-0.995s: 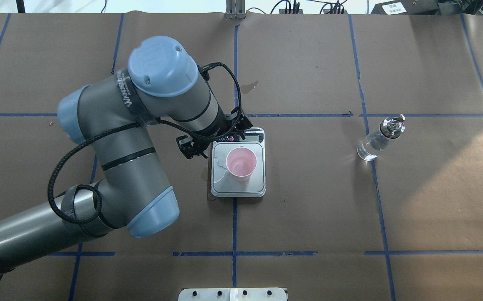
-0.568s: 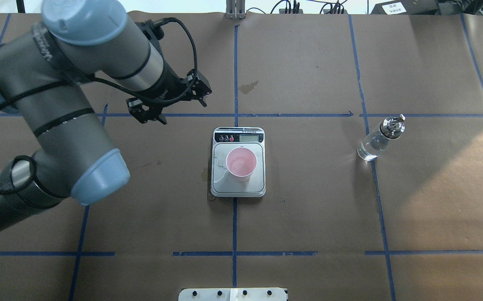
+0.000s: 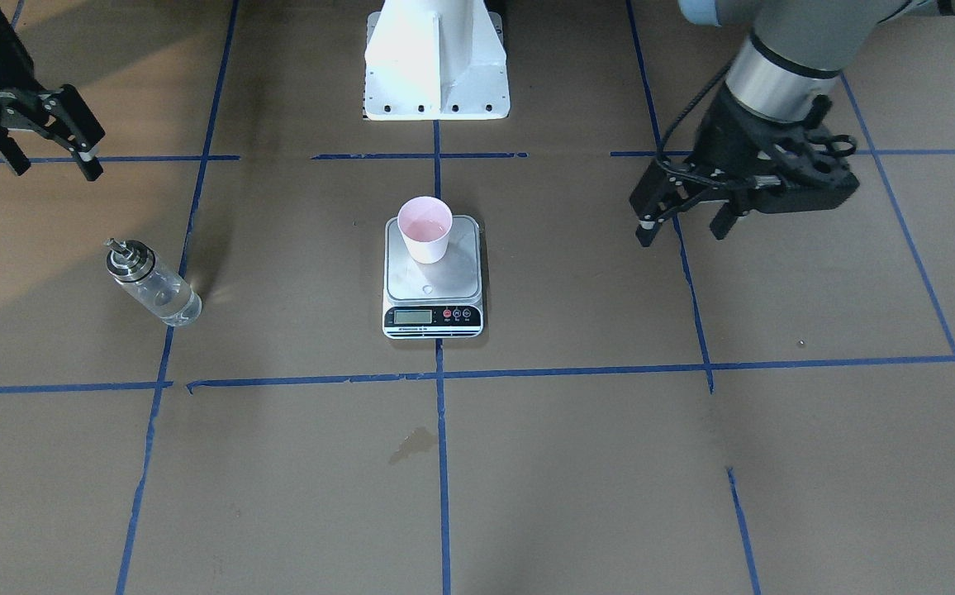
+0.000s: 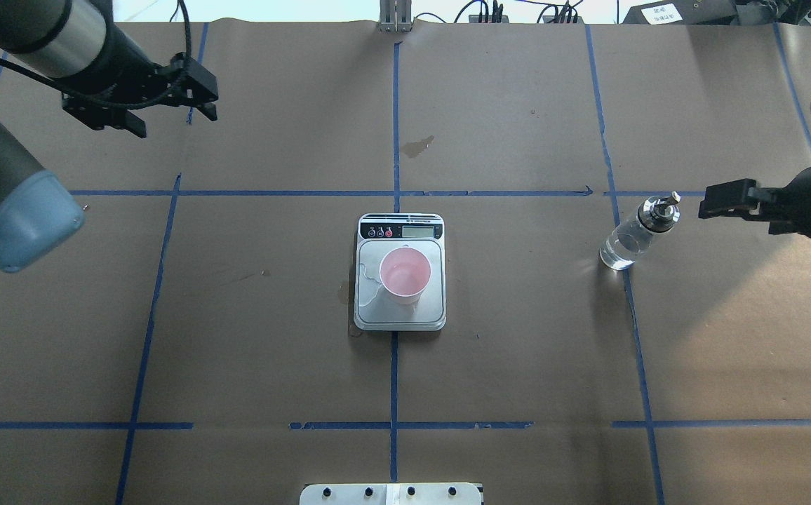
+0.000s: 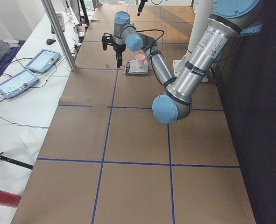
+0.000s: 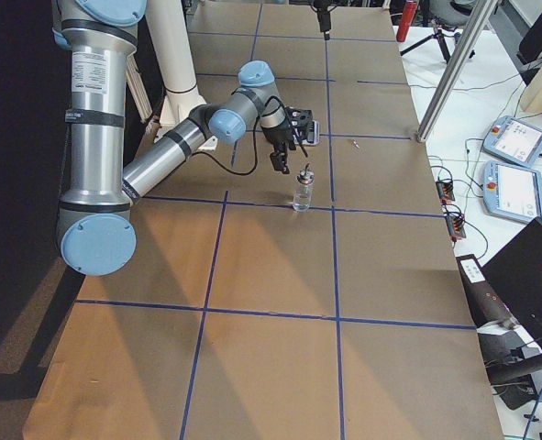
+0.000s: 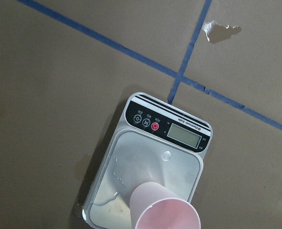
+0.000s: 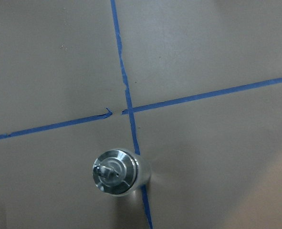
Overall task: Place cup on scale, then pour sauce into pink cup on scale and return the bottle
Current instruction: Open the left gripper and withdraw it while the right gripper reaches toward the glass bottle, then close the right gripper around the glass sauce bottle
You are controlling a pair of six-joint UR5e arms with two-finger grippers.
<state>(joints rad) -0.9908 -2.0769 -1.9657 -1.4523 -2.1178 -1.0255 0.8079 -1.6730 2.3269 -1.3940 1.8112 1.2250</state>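
The pink cup [image 4: 405, 273] stands upright on the scale [image 4: 400, 230] at the table's middle; both also show in the front view, the cup [image 3: 425, 229] on the scale [image 3: 432, 289]. The glass bottle [image 4: 633, 235] with a metal spout stands upright on the table to the right, apart from both grippers. My left gripper [image 4: 174, 119] is open and empty, far back left of the scale. My right gripper [image 3: 56, 169] is open and empty, just right of the bottle's top [image 8: 116, 171]. The left wrist view shows the scale [image 7: 179, 133] and the cup [image 7: 167, 217].
Brown paper with blue tape lines covers the table. A small stain [image 4: 419, 146] lies behind the scale. Droplets sit on the scale's plate [image 7: 131, 171]. The robot's white base [image 3: 436, 66] is at the near edge.
My left arm has drawn away from the scale to the back left, leaving the cup on the plate. My right gripper has come in from the right edge, up to the bottle.
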